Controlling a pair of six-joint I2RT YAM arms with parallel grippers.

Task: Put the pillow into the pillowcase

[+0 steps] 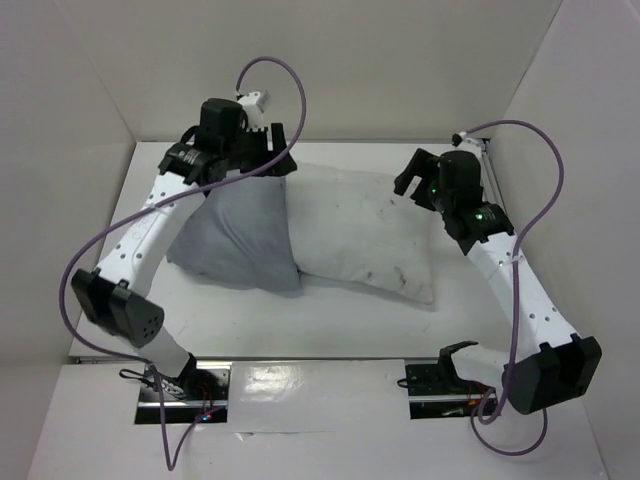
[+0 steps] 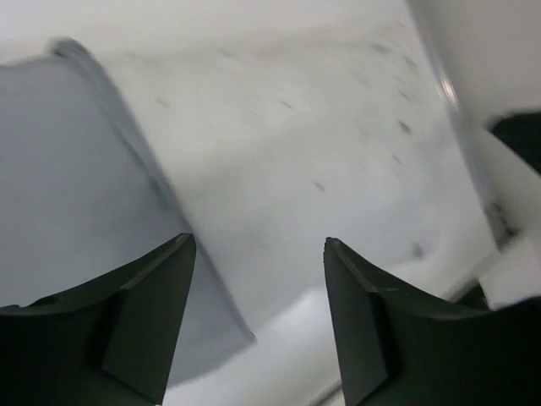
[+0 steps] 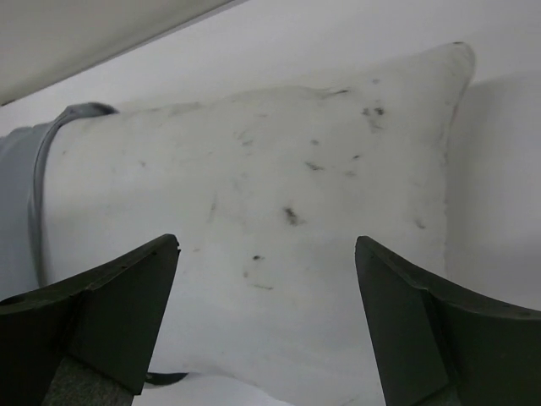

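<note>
Plump white speckled pillow (image 1: 370,230), apparently part-sleeved in limp grey pillowcase (image 1: 240,235), beneath left gripper (image 2: 258,241), right gripper (image 3: 266,241): both spread, empty, poised to grip.

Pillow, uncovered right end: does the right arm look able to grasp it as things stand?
Probably yes. The right gripper is open and poised over the bare end of the pillow, with nothing between them. The pillowcase covers only the other end.
</note>
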